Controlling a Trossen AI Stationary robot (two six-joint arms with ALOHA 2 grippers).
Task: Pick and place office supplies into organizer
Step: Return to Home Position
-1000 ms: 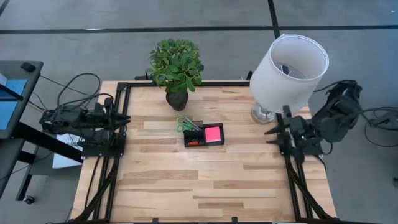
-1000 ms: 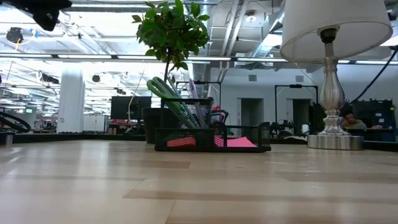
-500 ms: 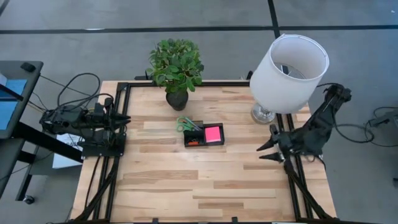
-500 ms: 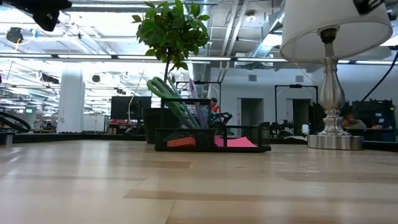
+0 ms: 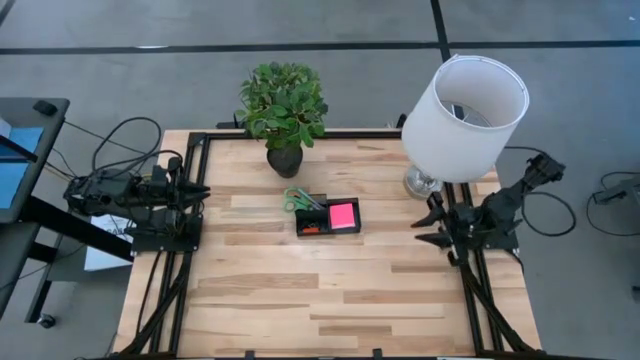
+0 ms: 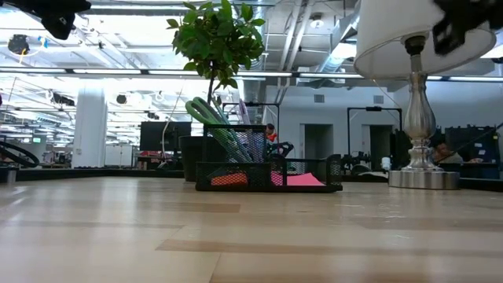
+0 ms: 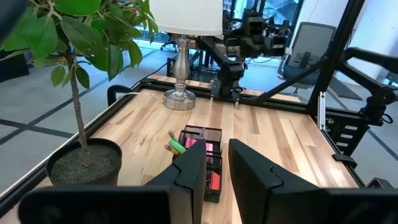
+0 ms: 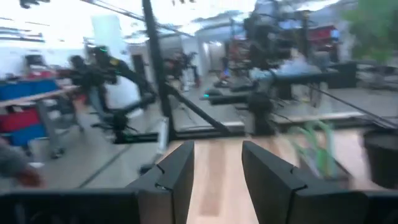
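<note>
The black mesh organizer stands on the middle of the table, also in the low view and the left wrist view. In it lie the pink sticky-note pad, red bits and the green-handled scissors, which stick up out of a compartment. My left gripper waits open at the table's left edge. My right gripper hovers open near the right edge, pointing toward the organizer, well apart from it.
A potted plant stands just beyond the organizer near the far edge. A lamp with a white shade stands at the far right, close to my right arm; its base rests on the table. Bare wood lies toward the near edge.
My right arm has come down at the right edge. Its gripper swung toward the near edge and the table's middle, then came back a little toward the far edge. The organizer and its contents have stayed put.
</note>
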